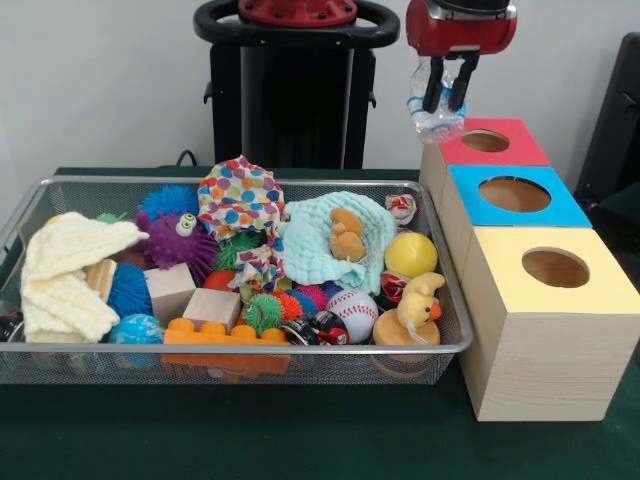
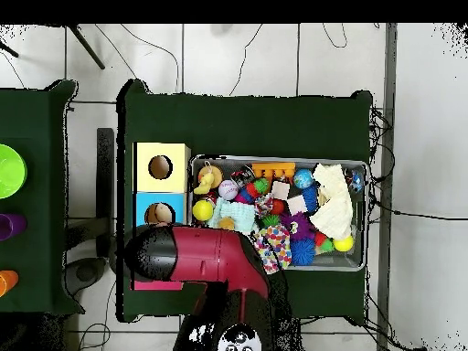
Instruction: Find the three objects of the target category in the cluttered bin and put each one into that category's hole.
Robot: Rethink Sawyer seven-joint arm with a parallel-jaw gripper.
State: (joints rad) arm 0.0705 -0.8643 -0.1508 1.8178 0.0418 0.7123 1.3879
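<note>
The gripper (image 1: 448, 98) is seen in the front view hanging above the near-left corner of the red-topped box (image 1: 520, 152), with its two dark fingers (image 1: 434, 86) drawn close together on a crumpled clear plastic bottle with a blue band (image 1: 436, 116). The bottle dangles between and just below the fingertips, above the box's edge and to the left of the red box's hole (image 1: 486, 141), not over it. In the overhead view the gripper itself is hidden under the red arm (image 2: 196, 257), which covers the red box.

Nearer the camera than the gripper, the blue-topped box (image 1: 556, 213) and then the yellow-topped box (image 1: 600, 292) are lined up, each with a round hole in its top. Below and to the left of the gripper the wire mesh bin (image 1: 250, 350) is set on the green table cover (image 1: 300, 440). In the bin are found a mint knitted cloth (image 1: 320, 245), a yellow ball (image 1: 411, 254), a baseball (image 1: 353, 310), a yellow duck toy (image 1: 418, 300), a spotted cloth (image 1: 240, 200), a purple spiky ball with eyes (image 1: 175, 240), a cream knitted cloth (image 1: 65, 275), wooden blocks (image 1: 212, 307) and an orange building brick (image 1: 225, 335).
</note>
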